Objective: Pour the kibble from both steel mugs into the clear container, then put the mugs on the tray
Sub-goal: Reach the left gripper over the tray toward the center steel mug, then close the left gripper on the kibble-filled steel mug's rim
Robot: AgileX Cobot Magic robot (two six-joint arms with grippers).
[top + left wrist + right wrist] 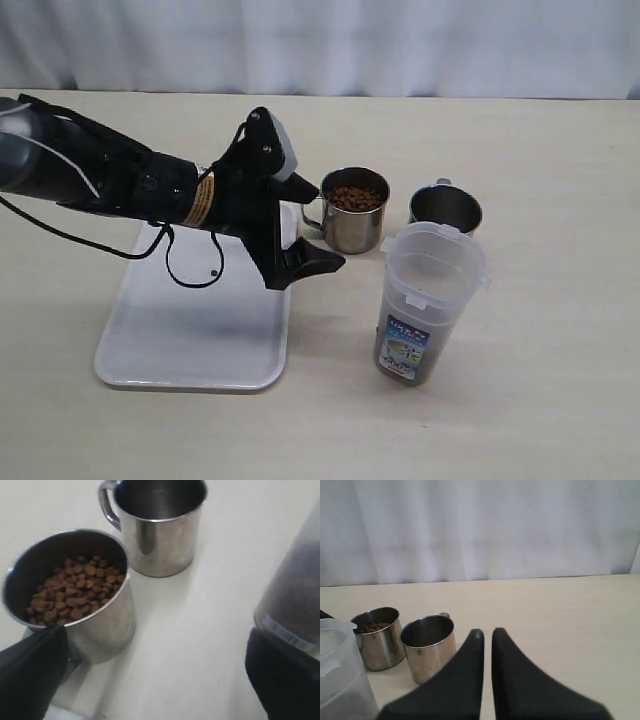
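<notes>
A steel mug full of kibble (354,208) (75,590) (377,637) stands upright just right of the white tray (190,330). A second steel mug (445,210) (157,525) (427,647) stands empty behind the clear container (430,300) (300,580) (340,680), which looks dark low down. My left gripper (308,272) (157,680) hangs open over the tray's right edge, close beside the full mug, with nothing between its fingers (30,672). My right gripper (487,632) is shut on nothing, off to the right of the mugs and outside the exterior view.
All of this rests on a pale wooden table (540,400). A white curtain (330,40) closes off the far edge. The left arm (100,175) and its looping cable stretch over the tray's back left part.
</notes>
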